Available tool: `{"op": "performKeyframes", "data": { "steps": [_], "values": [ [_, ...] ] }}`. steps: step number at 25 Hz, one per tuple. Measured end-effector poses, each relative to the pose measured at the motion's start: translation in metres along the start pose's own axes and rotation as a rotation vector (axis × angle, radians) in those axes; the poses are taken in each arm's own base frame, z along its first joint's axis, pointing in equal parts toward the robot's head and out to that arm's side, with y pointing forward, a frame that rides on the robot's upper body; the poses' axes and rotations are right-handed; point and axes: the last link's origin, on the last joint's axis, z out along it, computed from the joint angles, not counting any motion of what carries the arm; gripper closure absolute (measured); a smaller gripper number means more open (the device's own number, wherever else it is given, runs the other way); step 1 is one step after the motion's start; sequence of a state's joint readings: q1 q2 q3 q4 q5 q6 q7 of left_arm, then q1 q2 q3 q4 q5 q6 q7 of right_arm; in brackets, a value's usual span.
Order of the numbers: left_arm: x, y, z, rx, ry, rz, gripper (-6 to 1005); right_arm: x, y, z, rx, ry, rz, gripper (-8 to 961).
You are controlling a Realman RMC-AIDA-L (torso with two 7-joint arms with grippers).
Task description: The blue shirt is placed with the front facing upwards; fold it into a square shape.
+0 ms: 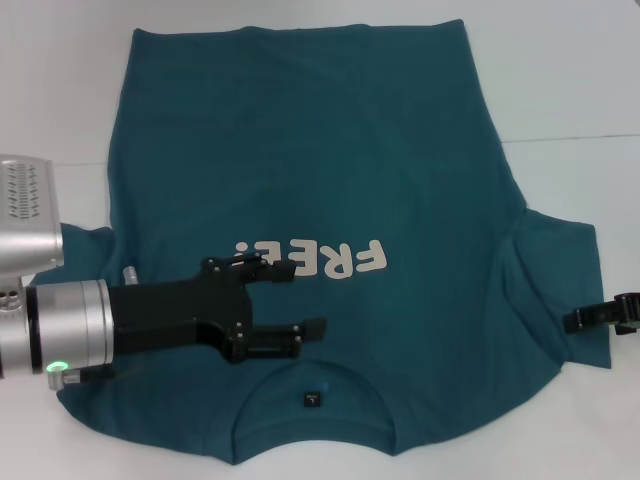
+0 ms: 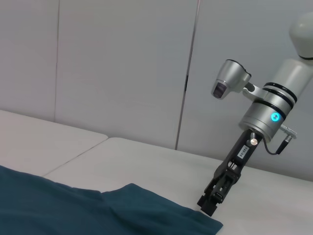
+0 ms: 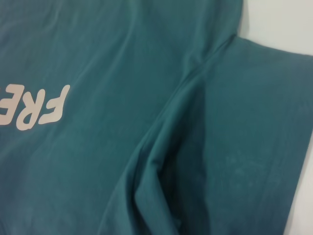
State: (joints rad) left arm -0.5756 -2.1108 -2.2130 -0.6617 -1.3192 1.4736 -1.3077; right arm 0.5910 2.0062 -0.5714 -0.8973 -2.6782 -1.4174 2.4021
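On the white table (image 1: 590, 80), the shirt (image 1: 330, 150) lies flat, front up, collar end nearest the robot and hem at the far side, so the cream "FREE!" lettering (image 1: 315, 260) reads upside down from the head view. Dark teal cotton, short sleeves, small dark neck label (image 1: 312, 399) inside the collar. Mostly smooth, but a soft ridge of creases runs from the right armpit toward the collar, clear in the right wrist view, and the right sleeve (image 1: 560, 290) is spread out to the side. Left gripper (image 1: 305, 300) hangs over the chest just robot-side of the lettering, fingers spread wide, nothing between them; looks above the cloth rather than pressing it (can't confirm contact from these angles). Right gripper (image 1: 575, 320) sits at the outer edge of the right sleeve; left wrist view shows its tip down at the sleeve hem, not pinching cloth, but whether the fingers are parted I can't tell. Handling, my read: light, limp, no stiffness, so it'll drape and drag instead of holding a line, and a single-layer pinch will pull wrinkles across the body. Best grips are edges and seams: sleeve hem, shoulder seam, bottom hem corners. Pinch low, lift just enough, lay over slowly. Folds not started yet; sleeves inward looks like the first step.
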Motion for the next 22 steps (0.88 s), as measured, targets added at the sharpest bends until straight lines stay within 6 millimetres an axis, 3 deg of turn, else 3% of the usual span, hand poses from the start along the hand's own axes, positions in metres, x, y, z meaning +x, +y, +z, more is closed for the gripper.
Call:
{"op": "performKeyframes", "data": {
  "steps": [22],
  "values": [
    [0.0004, -0.0003, 0.0021, -0.005, -0.005, 0.004, 153, 0.0039, -0.0037, 0.001, 0.002, 0.0, 0.013, 12]
  ]
}}
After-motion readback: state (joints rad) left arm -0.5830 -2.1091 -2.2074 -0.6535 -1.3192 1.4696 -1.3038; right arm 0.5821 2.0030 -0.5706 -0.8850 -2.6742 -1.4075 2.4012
